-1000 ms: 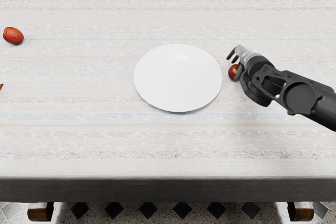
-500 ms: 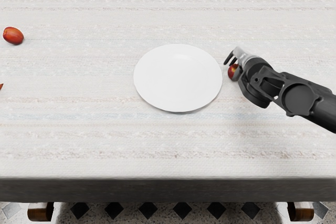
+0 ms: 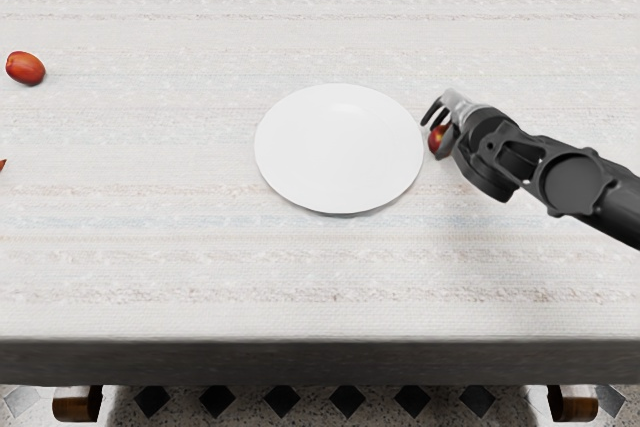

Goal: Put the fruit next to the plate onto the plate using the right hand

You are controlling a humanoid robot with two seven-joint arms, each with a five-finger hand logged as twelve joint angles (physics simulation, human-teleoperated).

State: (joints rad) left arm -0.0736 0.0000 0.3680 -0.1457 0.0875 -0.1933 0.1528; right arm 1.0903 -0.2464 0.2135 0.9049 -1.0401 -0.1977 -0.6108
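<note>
We find the right hand (image 3: 452, 119) just beside the right rim of the white plate (image 3: 338, 147), its fingers curled around the small red fruit (image 3: 436, 141). The fruit shows on the hand's plate-facing side, between palm and rim. Its long axis is hidden, and we cannot tell whether it is clear of the table (image 3: 320, 277). The plate lies directly to the picture's left of the hand, so we judge that a short sideways carry is required.
</note>
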